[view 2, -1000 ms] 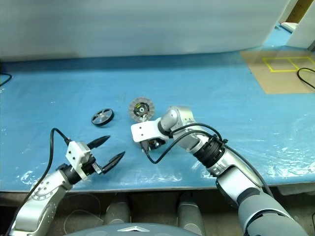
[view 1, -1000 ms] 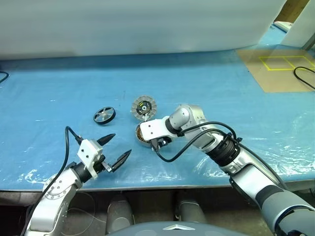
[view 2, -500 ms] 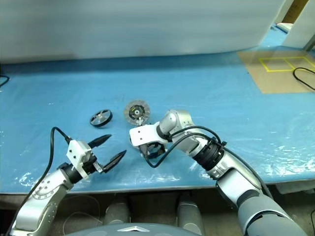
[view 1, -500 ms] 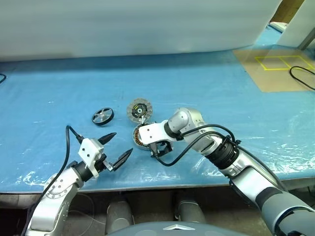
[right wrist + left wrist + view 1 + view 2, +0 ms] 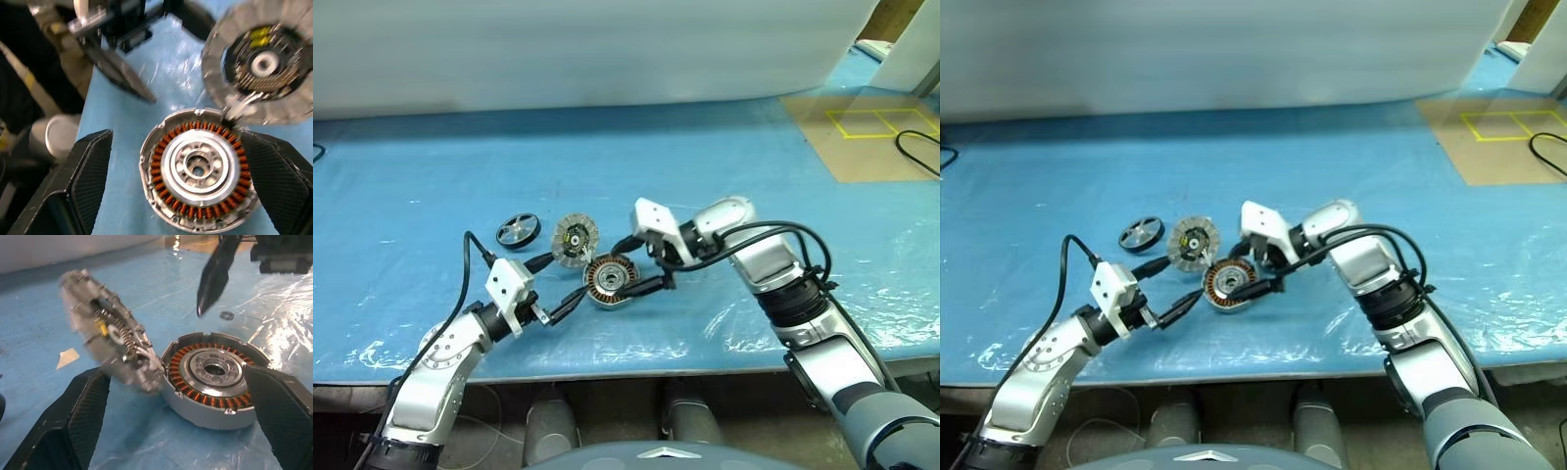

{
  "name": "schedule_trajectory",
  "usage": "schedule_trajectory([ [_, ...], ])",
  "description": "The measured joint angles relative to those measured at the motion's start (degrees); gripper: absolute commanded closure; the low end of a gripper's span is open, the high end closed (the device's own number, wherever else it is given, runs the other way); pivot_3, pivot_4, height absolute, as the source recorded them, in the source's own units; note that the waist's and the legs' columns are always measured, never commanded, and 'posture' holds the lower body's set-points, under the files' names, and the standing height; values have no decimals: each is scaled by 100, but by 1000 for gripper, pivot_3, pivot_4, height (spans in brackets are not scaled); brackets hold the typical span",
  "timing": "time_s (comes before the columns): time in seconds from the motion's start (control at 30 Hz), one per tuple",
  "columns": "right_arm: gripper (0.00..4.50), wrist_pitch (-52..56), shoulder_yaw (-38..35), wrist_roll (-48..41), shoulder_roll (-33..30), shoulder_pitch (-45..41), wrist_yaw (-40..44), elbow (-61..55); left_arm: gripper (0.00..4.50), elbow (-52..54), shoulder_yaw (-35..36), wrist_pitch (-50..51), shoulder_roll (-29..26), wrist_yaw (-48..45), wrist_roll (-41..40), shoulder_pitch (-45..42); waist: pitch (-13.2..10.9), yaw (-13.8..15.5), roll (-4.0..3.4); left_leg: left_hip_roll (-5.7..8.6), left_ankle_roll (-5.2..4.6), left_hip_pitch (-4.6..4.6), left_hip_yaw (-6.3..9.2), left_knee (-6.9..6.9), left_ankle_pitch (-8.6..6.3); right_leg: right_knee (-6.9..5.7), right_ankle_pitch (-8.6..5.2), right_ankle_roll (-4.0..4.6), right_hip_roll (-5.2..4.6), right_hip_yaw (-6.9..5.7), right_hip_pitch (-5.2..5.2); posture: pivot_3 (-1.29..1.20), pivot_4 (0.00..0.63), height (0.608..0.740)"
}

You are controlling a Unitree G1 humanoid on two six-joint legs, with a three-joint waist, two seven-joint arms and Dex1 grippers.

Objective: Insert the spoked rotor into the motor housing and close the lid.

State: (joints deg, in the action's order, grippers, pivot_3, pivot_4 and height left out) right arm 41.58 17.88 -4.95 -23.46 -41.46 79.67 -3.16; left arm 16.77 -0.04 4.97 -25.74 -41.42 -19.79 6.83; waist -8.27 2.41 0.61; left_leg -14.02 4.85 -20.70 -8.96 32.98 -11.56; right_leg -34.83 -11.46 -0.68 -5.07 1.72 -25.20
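Observation:
The motor housing (image 5: 610,281) lies flat on the blue table, its copper windings and metal hub (image 5: 198,169) facing up. The lid (image 5: 575,241) stands tilted on its ribbed rim against the housing's far-left side, black-and-yellow face (image 5: 112,340) toward the housing. The spoked rotor (image 5: 519,231) lies apart, farther left. My left gripper (image 5: 558,284) is open, just left of the housing with nothing between its fingers. Just above the housing's right side hangs my right gripper (image 5: 638,264), open and empty, one finger (image 5: 215,274) pointing down.
A small metal ring (image 5: 226,315) lies on the table beyond the housing. At the back right are a brown board with yellow tape (image 5: 871,132) and a black cable (image 5: 915,152). A pale wall (image 5: 607,49) bounds the far side; the table's front edge (image 5: 705,367) is close.
My right gripper has opened, risen off the housing and turned, uncovering it. The lid has shifted left and now leans tilted on the housing. My left gripper has moved in toward the housing.

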Motion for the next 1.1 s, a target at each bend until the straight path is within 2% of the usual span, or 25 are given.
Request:
schedule_trajectory([
  [0.23, 101, 390, -766, -776, -22, 267, -739, -204, 0, -62, -38, 77, -6, -119, -20, -145, -1, 12, -1, 1, 2, 4, 0, 1, 1, -3, 0, 0, -1, 1, 3, 0, 150, 740],
  [0.47, 101, -370, -1146, -649, -278, 1025, -1816, 214, 0, -72, -37, 149, -11, -230, -53, -188, -1, 30, -1, 4, 11, -6, 0, 1, 6, 8, 0, -1, -4, -1, 3, 0, 150, 740],
  [0.7, 101, -1159, -1389, -566, -401, 1702, -2523, 632, 0, -146, -39, 175, -9, -335, -68, -197, -2, 5, -3, 4, 8, -5, 0, 1, 4, 6, 0, -1, -3, 0, 1, 0, 150, 740],
  [1.1, 101, -2273, -1666, -508, -619, 2175, -2823, 1251, 0, -252, -48, 174, -1, -412, -64, -239, -2, 12, -4, 4, -2, -10, 0, 1, -1, 12, 0, -1, -4, -2, 0, 0, 150, 740],
])
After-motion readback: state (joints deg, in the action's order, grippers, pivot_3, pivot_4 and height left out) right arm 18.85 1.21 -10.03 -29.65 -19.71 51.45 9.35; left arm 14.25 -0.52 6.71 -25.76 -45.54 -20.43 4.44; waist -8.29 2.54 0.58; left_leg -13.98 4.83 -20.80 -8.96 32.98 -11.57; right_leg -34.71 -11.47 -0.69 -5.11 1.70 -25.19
